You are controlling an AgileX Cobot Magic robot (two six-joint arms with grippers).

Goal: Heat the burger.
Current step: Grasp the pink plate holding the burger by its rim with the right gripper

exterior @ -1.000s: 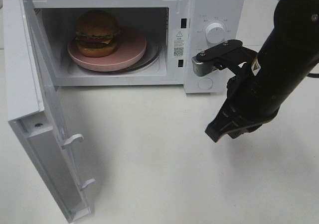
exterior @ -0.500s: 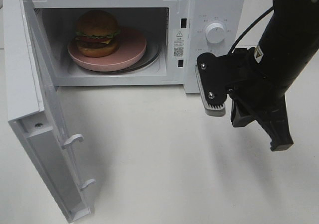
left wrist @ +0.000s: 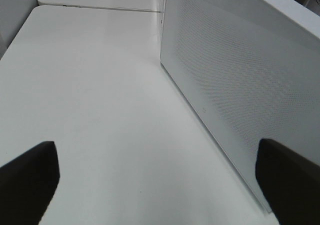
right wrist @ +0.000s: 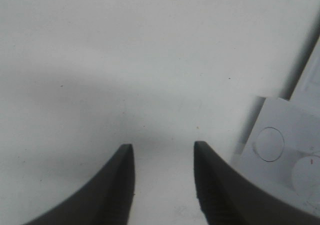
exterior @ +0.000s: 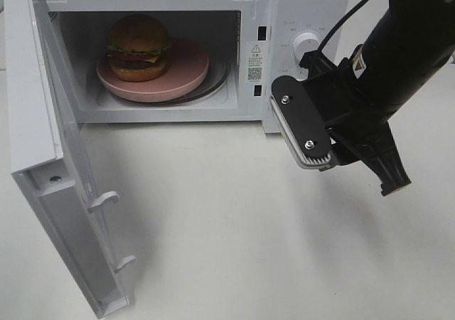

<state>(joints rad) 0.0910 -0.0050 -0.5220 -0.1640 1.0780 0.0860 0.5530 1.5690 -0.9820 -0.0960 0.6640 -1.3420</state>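
The burger (exterior: pixel 138 46) stands on the left part of a round pink plate (exterior: pixel 186 67) inside the open microwave (exterior: pixel 298 7). My right gripper (exterior: pixel 392 181) hangs in front of the microwave's control panel, fingers pointing down and to the right, well clear of the burger. In the right wrist view the right gripper (right wrist: pixel 162 147) shows a gap between its dark fingers (right wrist: pixel 122 185) with nothing in it. My left gripper (left wrist: pixel 155 150) is open wide over bare table beside the perforated outer face of the microwave's open door. It is out of the exterior high view.
The microwave door (exterior: pixel 64 192) stands swung open toward the front left, its latch hooks (exterior: pixel 106 199) sticking out. The dial (exterior: pixel 307 43) and a round button (right wrist: pixel 269 144) sit on the panel near my right arm. White table (exterior: pixel 234 227) lies in front.
My right gripper has gone from shut to open. It turned at the wrist and swung from pointing down-left to pointing down-right, a little nearer the control panel. Burger, plate and door have not moved.
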